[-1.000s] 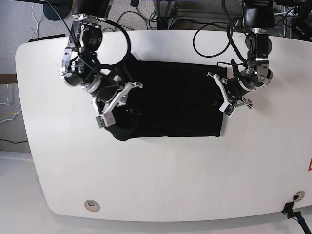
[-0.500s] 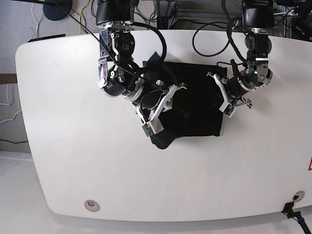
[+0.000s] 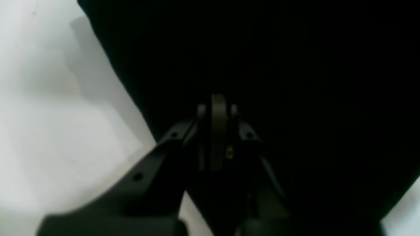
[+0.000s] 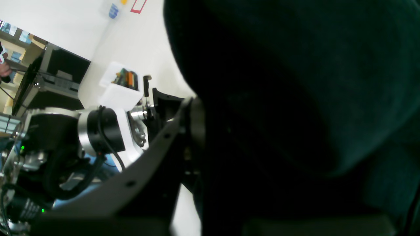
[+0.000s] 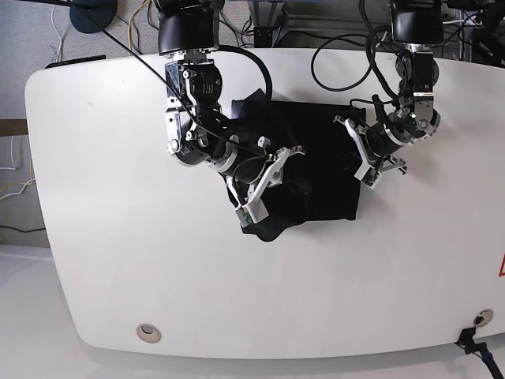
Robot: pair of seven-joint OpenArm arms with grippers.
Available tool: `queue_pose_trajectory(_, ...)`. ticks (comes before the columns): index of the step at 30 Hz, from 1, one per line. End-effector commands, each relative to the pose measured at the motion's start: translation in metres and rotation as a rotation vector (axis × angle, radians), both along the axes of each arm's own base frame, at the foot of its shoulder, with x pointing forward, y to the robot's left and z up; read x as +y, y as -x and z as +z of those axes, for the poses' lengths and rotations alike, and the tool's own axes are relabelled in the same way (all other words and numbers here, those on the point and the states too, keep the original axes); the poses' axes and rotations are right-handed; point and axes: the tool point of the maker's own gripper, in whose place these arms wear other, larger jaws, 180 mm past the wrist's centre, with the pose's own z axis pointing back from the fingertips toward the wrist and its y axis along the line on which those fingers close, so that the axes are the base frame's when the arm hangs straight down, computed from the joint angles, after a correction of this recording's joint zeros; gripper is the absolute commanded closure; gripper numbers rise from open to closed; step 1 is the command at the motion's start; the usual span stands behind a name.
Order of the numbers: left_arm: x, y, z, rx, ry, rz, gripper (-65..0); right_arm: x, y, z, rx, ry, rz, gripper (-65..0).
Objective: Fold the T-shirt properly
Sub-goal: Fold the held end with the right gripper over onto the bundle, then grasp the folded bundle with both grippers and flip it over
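The T-shirt [image 5: 319, 162] lies as a bunched black mass on the far middle of the white tabletop [image 5: 118, 260], its left part gathered up and carried over the rest.

The right tool [image 5: 264, 185] sits over that gathered left part, with black cloth hanging from it; in the right wrist view the cloth [image 4: 295, 98] fills the frame in front of the fingers, so it appears clenched on the fabric, though the tips are hidden.

The left tool [image 5: 364, 154] rests at the shirt's right edge. In the left wrist view its fingers [image 3: 218, 114] are pressed together over dark cloth [image 3: 295, 65], pinching the T-shirt.
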Motion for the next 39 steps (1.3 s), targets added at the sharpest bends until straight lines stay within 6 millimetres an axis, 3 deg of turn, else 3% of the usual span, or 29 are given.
queue_pose_trajectory(1, 0.0, 0.004, -0.004, 0.025, -0.03, -0.017, -6.0, 0.008, -0.006, 0.019, -0.054, -0.04, 0.008, -14.6)
queue_pose_trajectory(3, 0.0, 0.003, -0.004, 0.024, -0.029, -0.017, -10.9, 0.027, 0.003, 0.021, -0.07, -0.021, 0.076, -29.0)
queue_pose_trajectory(6, 0.0, 0.003, -0.003, 0.021, -0.03, -0.017, -12.1, 0.061, 0.016, 0.029, -0.147, 0.056, 0.203, -47.3)
queue_pose_trajectory(7, 0.0, 0.003, -0.003, 0.021, -0.03, -0.017, -12.1, 0.071, 0.023, 0.029, -0.169, 0.085, 0.242, -49.8)
queue_pose_trajectory(11, 0.0, -0.001, 0.004, -0.002, -0.035, -0.02, -12.1, 0.07, 0.008, 0.058, -0.271, 0.098, 0.233, -49.7)
queue_pose_trajectory(18, 0.023, -0.02, 0.053, -0.15, -0.095, -0.003, -12.1, 0.044, -0.026, 0.081, -0.328, 0.111, 0.147, -49.4)
queue_pose_trajectory(20, 0.033, -0.026, 0.066, -0.188, -0.103, 0.025, -12.1, 0.026, -0.035, 0.076, -0.321, 0.132, 0.106, -49.4)
queue_pose_trajectory(25, 0.071, -0.046, 0.111, -0.313, -0.127, 0.138, -12.1, -0.049, -0.064, 0.054, -0.332, 0.333, -0.015, -49.2)
queue_pose_trajectory(26, 0.079, -0.049, 0.116, -0.326, -0.13, 0.159, -12.1, -0.064, -0.068, 0.05, -0.336, 0.375, -0.036, -48.3)
queue_pose_trajectory(28, 0.092, -0.052, 0.124, -0.345, -0.134, 0.196, -12.1, -0.094, -0.074, 0.043, -0.334, 0.455, -0.066, -40.0)
queue_pose_trajectory(33, 0.096, -0.052, 0.123, -0.344, -0.138, 0.207, -12.1, -0.139, -0.065, 0.018, -0.294, 0.574, -0.075, -1.8)
queue_pose_trajectory(36, 0.097, -0.05, 0.122, -0.338, -0.14, 0.208, -12.1, -0.15, -0.049, 0.002, -0.251, 0.591, -0.083, 0.0)
queue_pose_trajectory(39, 0.099, -0.045, 0.117, -0.324, -0.15, 0.205, -12.1, -0.148, -0.028, -0.007, -0.23, 0.58, -0.076, 0.0)
